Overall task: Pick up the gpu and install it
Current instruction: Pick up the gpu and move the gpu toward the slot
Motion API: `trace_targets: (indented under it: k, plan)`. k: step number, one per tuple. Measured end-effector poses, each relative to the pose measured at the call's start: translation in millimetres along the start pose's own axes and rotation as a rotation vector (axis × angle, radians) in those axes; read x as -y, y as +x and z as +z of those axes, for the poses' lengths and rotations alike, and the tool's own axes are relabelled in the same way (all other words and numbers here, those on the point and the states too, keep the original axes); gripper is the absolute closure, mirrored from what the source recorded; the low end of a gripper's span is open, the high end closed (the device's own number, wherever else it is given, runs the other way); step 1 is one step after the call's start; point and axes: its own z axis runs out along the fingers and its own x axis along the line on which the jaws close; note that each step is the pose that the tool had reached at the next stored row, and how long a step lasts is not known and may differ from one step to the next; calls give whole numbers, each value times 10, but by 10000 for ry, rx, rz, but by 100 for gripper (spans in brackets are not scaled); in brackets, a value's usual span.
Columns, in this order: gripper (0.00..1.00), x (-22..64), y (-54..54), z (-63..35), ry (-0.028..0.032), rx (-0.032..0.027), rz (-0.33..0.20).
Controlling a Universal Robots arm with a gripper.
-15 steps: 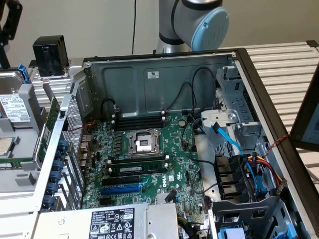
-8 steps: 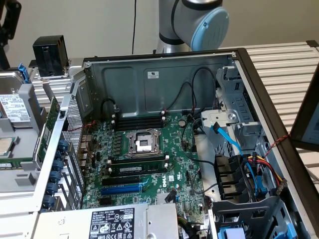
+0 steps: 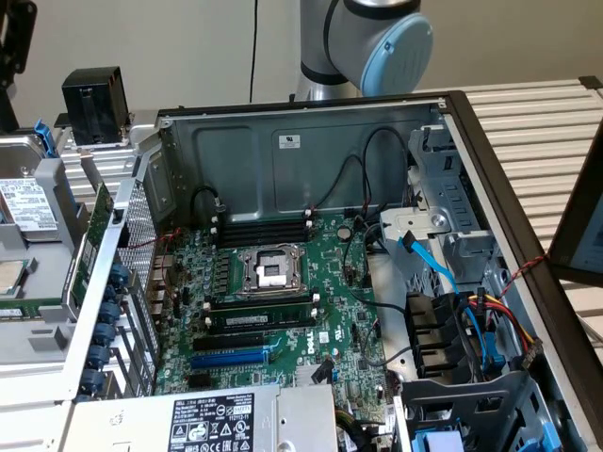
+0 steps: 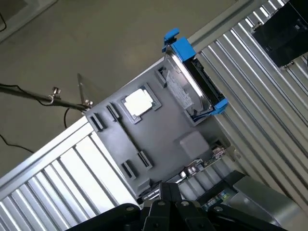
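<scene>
- The computer case (image 3: 283,141) lies open on its side across the exterior view's centre, so the slots face upward.
- Its motherboard (image 3: 330,282) shows a blue expansion slot (image 3: 229,358) with no card in it.
- The grey parts tray (image 4: 159,130) keeps components sorted.
- The gpu (image 3: 101,221) stands on edge at the exterior view's left, just beside the case, not yet installed.
- The gripper (image 4: 169,195) hovers over the tray, fingers closed together, gripping nothing.

Board open above — edges tight
We find the blue slot (image 3: 229,357) bare at lower centre of the exterior view; black cables (image 3: 361,303) loop just right, the power supply box (image 3: 212,419) close below.
</scene>
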Motion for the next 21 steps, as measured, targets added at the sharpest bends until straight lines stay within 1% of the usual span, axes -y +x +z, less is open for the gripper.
trace_targets:
  k: [5,12,15,17,21]
  plan:
    - [89,0,-1,-1,92,-2,-915]
    - [89,0,0,1,244,15,-2173]
    - [89,-14,10,1,264,12,-2410]
    - [89,-18,13,3,291,17,-2585]
    - [89,-18,14,10,485,90,-3253]
